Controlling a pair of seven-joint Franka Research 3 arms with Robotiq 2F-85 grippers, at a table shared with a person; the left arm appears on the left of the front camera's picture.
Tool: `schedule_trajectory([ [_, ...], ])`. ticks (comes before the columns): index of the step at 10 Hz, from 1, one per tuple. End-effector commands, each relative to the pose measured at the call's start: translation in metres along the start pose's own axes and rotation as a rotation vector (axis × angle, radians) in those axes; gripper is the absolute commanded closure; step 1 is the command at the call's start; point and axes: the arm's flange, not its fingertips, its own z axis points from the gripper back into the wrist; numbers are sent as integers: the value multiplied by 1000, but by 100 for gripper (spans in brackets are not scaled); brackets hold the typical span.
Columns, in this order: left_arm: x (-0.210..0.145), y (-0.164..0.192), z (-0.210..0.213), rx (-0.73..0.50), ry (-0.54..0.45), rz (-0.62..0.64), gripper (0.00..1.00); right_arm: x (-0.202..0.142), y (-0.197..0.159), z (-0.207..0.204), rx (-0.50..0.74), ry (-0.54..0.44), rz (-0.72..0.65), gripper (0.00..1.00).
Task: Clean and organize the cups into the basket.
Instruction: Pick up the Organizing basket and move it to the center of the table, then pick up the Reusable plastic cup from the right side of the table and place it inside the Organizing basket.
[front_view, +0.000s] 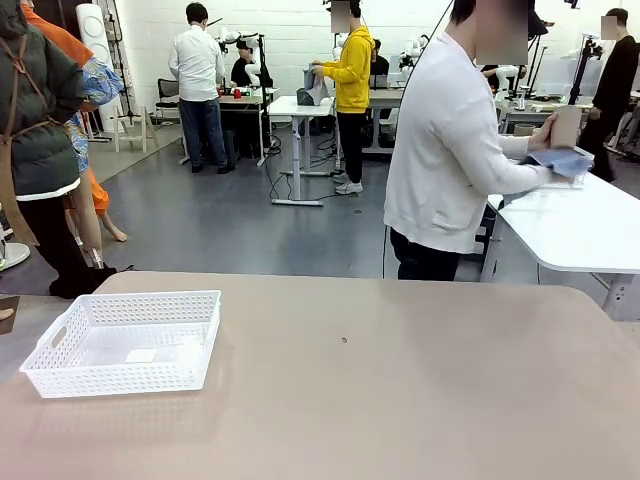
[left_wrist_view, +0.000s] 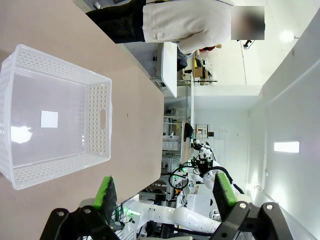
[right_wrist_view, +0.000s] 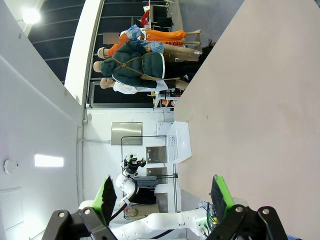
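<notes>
Left gripper (left_wrist_view: 165, 192) hangs released above the tan table (front_view: 400, 400), its two green pads (left_wrist_view: 106, 192) standing wide apart with nothing between them; right gripper (right_wrist_view: 162, 195) is likewise spread open and grasps nothing, held over the bare tabletop. The white lattice basket (front_view: 125, 340) sits on the far left part of the table, flat and upright, its cut-out handle facing left; a small white label (front_view: 140, 355) lies on its floor. In the left wrist view the basket (left_wrist_view: 55, 115) lies ahead of the fingers and off to one side, clear of both pads; in the right wrist view it (right_wrist_view: 179, 141) shows farther off, near the table's edge.

At the far side a person (front_view: 450, 150) in a white top stands turned away toward a separate white table (front_view: 590, 230) at the far right; the person's hand (front_view: 548, 130) holds a tan cup (front_view: 567, 125) above that white table, with a blue cloth (front_view: 560, 160) just below it; whether cloth and cup touch I cannot tell. The cup is well apart from the basket and from both grippers; a small dark speck (front_view: 344, 340) marks the middle of the tan table.
</notes>
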Motion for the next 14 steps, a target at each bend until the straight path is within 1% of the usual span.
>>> schedule_trajectory([
  [1, 1, 0, 1, -16, 4, -13, 0, 1, 0, 1, 4, -6, 3, 0],
  [14, 1, 0, 1, -16, 4, -13, 0, 1, 0, 1, 4, -6, 3, 0],
])
